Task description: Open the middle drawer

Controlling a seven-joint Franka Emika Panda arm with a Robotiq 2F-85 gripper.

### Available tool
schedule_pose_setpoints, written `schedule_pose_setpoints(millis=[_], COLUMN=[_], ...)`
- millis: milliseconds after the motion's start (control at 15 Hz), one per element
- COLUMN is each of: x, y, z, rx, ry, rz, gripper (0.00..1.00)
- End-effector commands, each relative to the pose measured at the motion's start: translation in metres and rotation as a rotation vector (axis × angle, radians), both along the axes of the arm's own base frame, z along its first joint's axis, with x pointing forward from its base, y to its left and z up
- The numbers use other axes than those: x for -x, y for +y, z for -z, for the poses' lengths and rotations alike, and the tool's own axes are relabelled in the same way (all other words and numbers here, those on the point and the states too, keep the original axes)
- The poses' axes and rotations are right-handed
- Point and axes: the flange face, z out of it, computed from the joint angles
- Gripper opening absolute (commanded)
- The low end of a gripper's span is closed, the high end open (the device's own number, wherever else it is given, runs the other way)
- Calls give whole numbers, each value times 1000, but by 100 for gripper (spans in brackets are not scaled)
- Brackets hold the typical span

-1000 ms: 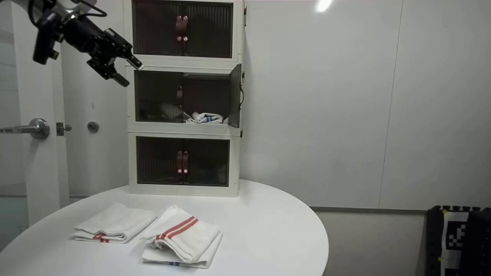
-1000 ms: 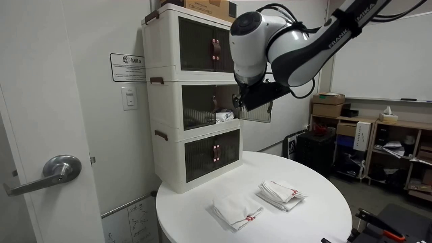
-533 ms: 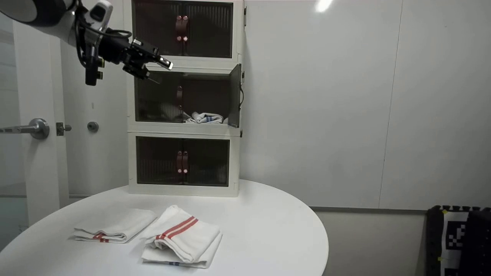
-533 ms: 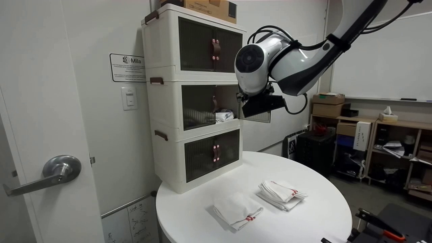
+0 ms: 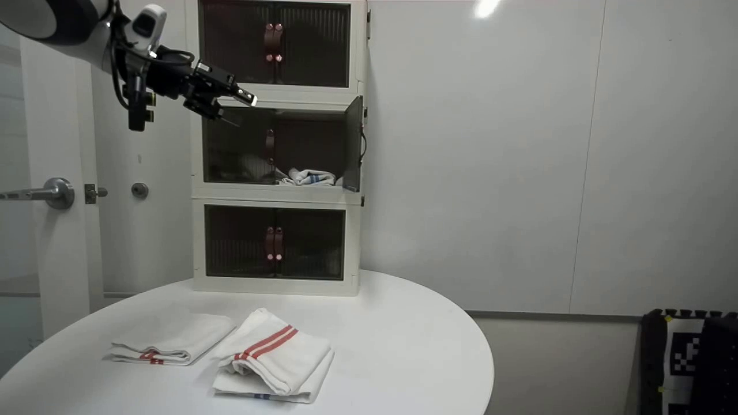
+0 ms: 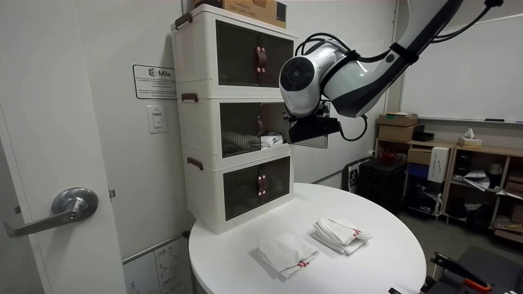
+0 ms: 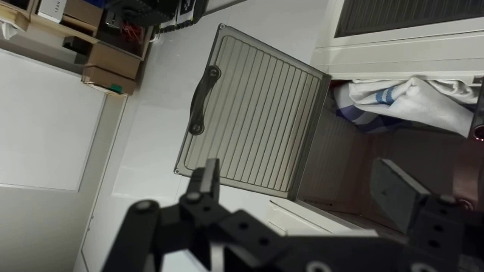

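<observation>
Before the middle cupboard (image 5: 230, 191) of a white stack (image 6: 198, 130), holding the hand (image 7: 296, 161) spread, with fingers (image 7: 209, 181) set wide apart. Facing, in the wrist view, a ribbed door (image 7: 253, 113) swung well outward from that cupboard, curved handle (image 7: 199, 100) near its free edge. Across the same front, a closed door (image 5: 236, 153). Inside, at the bottom, a bunched white cloth (image 7: 419, 102) with blue stripes. Directly above and below, the top cupboard (image 6: 237, 53) and the bottom cupboard (image 6: 243, 192), each with both doors closed. Lower, on a round white surface (image 5: 415, 340), a folded cloth (image 5: 179, 334) with red stripes, just beside a pile of cloths (image 5: 274, 356) striped red on top.
</observation>
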Motion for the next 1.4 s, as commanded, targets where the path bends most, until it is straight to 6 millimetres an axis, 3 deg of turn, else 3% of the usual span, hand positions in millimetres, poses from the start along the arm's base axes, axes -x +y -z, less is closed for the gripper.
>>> schedule_pose_setpoints(millis=[0, 600, 933, 1333], x=[-2, -49, -77, -109], y=[2, 36, 41, 35], z=[3, 17, 36, 71], rx=[20, 67, 72, 8], ry=[-17, -225, -323, -328], rz=[14, 9, 2, -25], gripper=[100, 100, 100, 100])
